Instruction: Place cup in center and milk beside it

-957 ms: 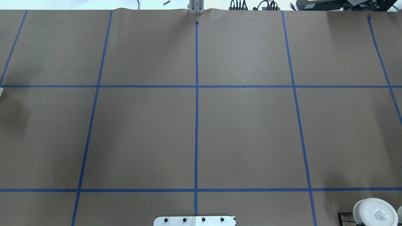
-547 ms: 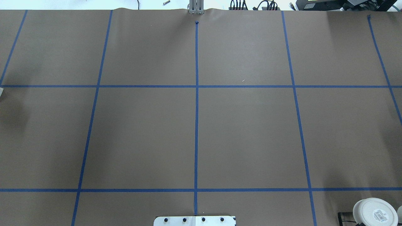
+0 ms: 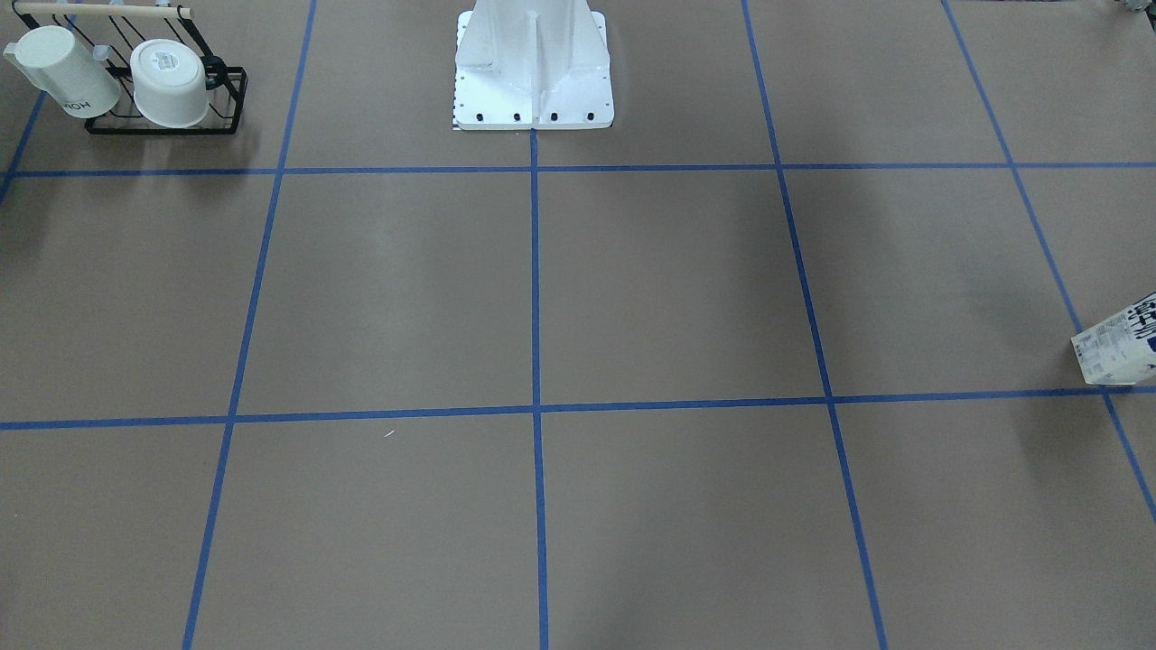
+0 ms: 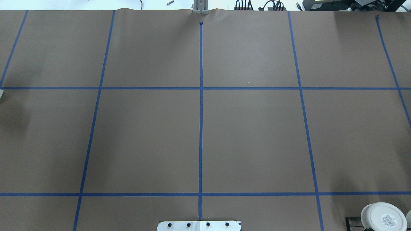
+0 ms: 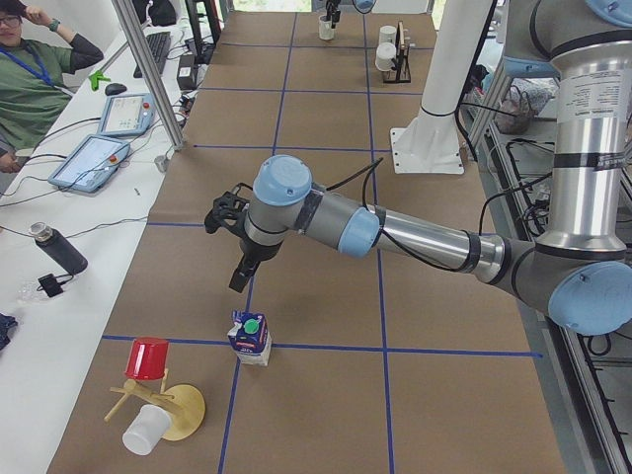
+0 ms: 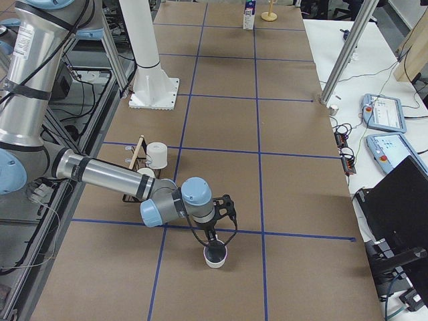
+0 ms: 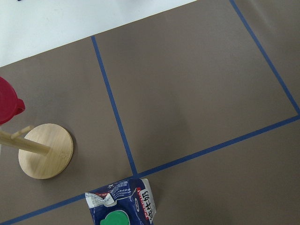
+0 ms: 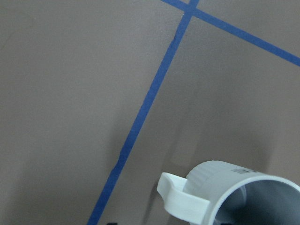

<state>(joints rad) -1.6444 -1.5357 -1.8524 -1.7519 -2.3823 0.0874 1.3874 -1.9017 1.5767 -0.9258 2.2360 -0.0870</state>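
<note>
the cup stands upright on the brown paper in the lower middle of the exterior right view, just below a blue tape line. the right gripper is directly over its mouth, down at the rim. whether its fingers are apart, together or pinched on the wall i cannot tell from that view. the right wrist view shows the cup in its lower right corner, with the handle turned toward frame left and the grey inside showing.

it looks like glazed ceramic: stiff, fairly light, slick, and apt to chip if knocked. i judge the sound hold to be a pinch across the rim wall, one finger inside and one outside, away from the handle.

the center, in the middle of the front-facing view, has neither cup nor carton on it, so nothing is placed yet.

the milk stands upright on a tape line, low and left of middle in the exterior left view. its green cap is up, and a wooden mug tree stands near it. the left gripper hangs above the carton, apart from it, and its opening i cannot tell.

the paperboard sides will likely give under a hard squeeze. the carton is tall, so probably tippy, and its weight is unknown. the flat faces around mid-height, below the gable, look like the best place to hold it.
</note>
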